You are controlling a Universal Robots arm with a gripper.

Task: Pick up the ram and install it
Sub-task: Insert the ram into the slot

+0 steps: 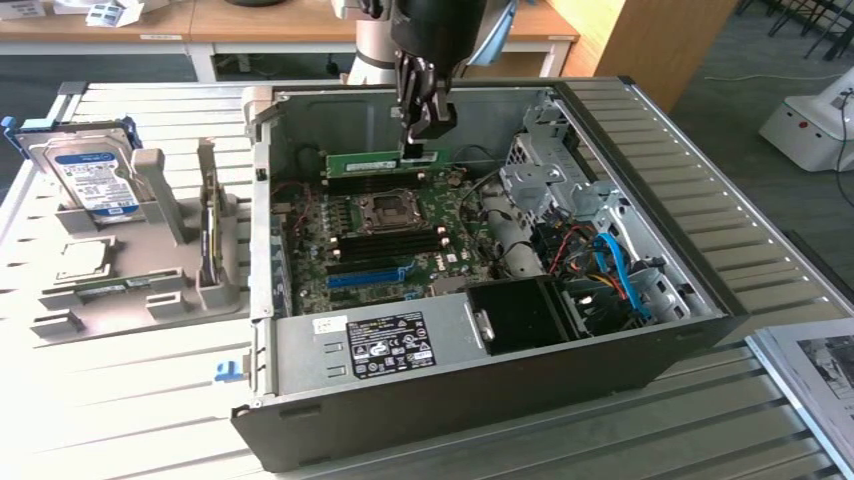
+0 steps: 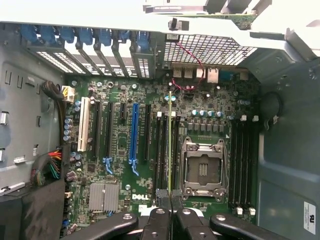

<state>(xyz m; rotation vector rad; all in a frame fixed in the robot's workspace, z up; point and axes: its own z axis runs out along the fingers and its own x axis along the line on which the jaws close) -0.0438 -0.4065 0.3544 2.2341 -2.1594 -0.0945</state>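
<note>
Gripper (image 1: pixel 424 140) – fingers closed on one end of the ram (image 1: pixel 363 160), inside the open computer case (image 1: pixel 694 300).
Ram – green stick, held on edge and level, well above the motherboard (image 1: pixel 340 245). It is lined up above the black memory slots (image 1: pixel 367 183) on the near side of the CPU socket (image 1: pixel 391 208). In the wrist view it is seen edge-on, a thin line over the black slots between the blue slot (image 2: pixel 134 132) and the socket. It does not touch a slot.
Power supply (image 1: pixel 380 345) – near corner of the case, label up.
Hard drive (image 1: pixel 91 175) – upright in a grey holder (image 1: pixel 80 310) on the table (image 1: pixel 120 410), at the exterior view's left, well apart from the case.
</note>
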